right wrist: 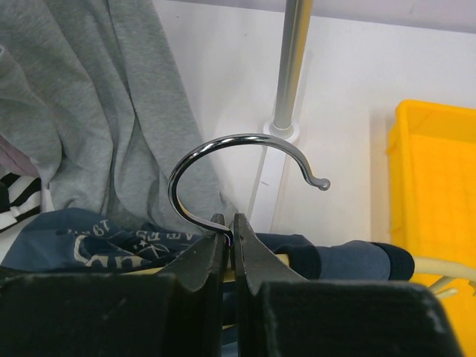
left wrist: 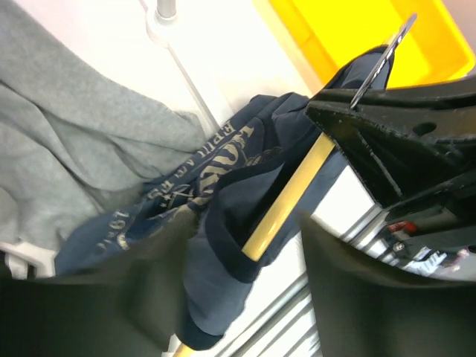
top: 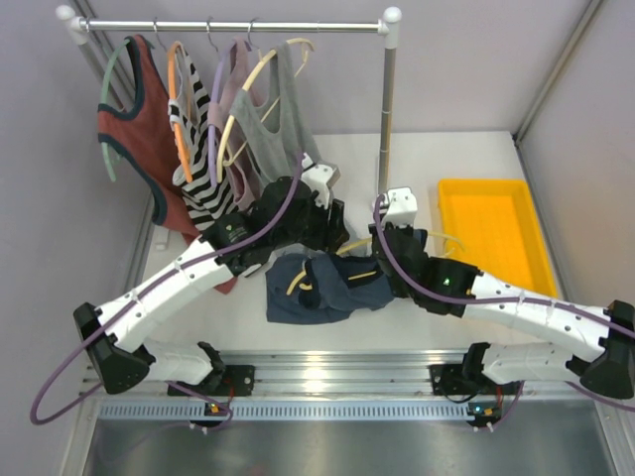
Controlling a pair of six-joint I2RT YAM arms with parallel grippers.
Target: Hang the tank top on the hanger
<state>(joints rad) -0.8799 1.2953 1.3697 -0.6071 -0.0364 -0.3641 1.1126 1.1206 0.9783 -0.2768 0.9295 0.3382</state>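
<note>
The navy tank top (top: 337, 293) hangs bunched on the hanger between the two arms, its pale print (left wrist: 223, 160) facing up. The yellow hanger (left wrist: 294, 190) runs through the fabric, and one end sticks out of a dark-trimmed opening. My right gripper (right wrist: 230, 234) is shut on the base of the metal hook (right wrist: 245, 140) and holds the hanger (top: 362, 274) up. My left gripper (left wrist: 238, 297) is open, its blurred fingers (left wrist: 149, 297) on either side of a fold of the tank top (left wrist: 216, 245) and the hanger bar. In the top view it (top: 332, 243) sits just above the cloth.
A clothes rail (top: 228, 25) at the back carries a rust-red top (top: 139, 139), a striped top (top: 198, 149) and a grey top (top: 278, 129), which hangs close behind the grippers. Its upright pole (top: 387, 109) stands mid-table. A yellow bin (top: 493, 233) is at the right.
</note>
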